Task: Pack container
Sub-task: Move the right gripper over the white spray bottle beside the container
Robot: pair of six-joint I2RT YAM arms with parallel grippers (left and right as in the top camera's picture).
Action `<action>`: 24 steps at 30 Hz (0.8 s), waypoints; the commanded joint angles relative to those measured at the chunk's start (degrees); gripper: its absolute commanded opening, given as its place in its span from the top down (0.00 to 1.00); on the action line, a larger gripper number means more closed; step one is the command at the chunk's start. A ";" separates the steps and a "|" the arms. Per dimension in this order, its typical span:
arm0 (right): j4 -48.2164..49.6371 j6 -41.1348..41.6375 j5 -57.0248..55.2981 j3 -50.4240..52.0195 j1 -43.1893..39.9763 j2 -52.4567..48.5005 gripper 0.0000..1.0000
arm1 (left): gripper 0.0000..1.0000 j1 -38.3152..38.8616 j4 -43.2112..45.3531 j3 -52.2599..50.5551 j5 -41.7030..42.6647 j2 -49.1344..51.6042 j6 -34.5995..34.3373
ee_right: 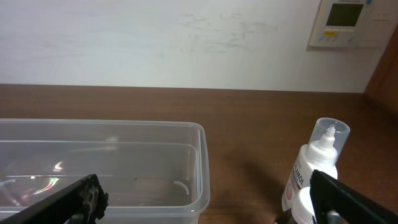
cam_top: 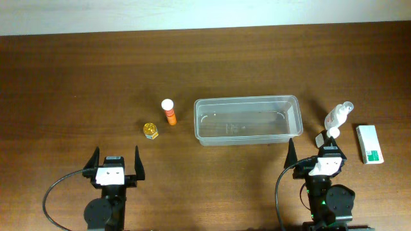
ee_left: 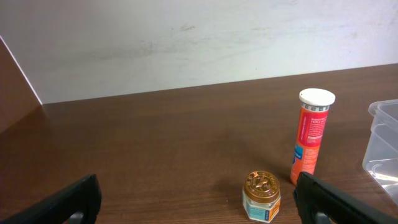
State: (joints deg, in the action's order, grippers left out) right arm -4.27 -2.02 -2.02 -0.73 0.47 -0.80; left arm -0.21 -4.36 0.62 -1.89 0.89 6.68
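Observation:
The clear plastic container [cam_top: 248,120] lies empty at the table's middle right; its right end shows in the right wrist view [ee_right: 124,168], its corner in the left wrist view [ee_left: 384,143]. An orange tube with a white cap [cam_top: 169,111] [ee_left: 310,138] and a small gold-lidded jar [cam_top: 150,130] [ee_left: 262,196] stand left of it. A white squeeze bottle with a clear cap [cam_top: 338,116] [ee_right: 316,163] and a smaller black bottle with a white cap [cam_top: 325,136] [ee_right: 305,205] stand right of it. My left gripper [cam_top: 115,164] [ee_left: 198,205] is open and empty. My right gripper [cam_top: 319,154] [ee_right: 205,202] is open and empty.
A small white-and-green box [cam_top: 369,144] lies flat at the far right. A pale wall runs behind the brown wooden table, with a wall panel [ee_right: 344,23] at the upper right of the right wrist view.

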 commanded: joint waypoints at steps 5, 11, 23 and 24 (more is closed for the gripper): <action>-37.81 3.15 -0.63 -68.83 0.22 -50.77 0.02 | 0.01 -0.35 -0.39 -0.09 0.87 -0.59 0.92; -43.17 3.13 -0.66 -74.77 0.22 -53.57 0.02 | 0.01 -0.35 -0.39 -0.09 0.85 -0.59 0.92; -42.58 3.13 -0.70 -74.95 0.22 -53.51 0.01 | 0.01 -0.35 -0.39 -0.09 0.87 -0.59 0.92; -42.53 3.13 -0.72 -74.95 0.22 -53.51 0.02 | 0.01 -0.35 -0.42 -0.09 0.87 -0.59 0.92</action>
State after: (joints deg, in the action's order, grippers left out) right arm -47.16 0.62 -1.67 -75.85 0.47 -54.74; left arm -0.21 -4.54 0.71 -1.65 0.62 6.70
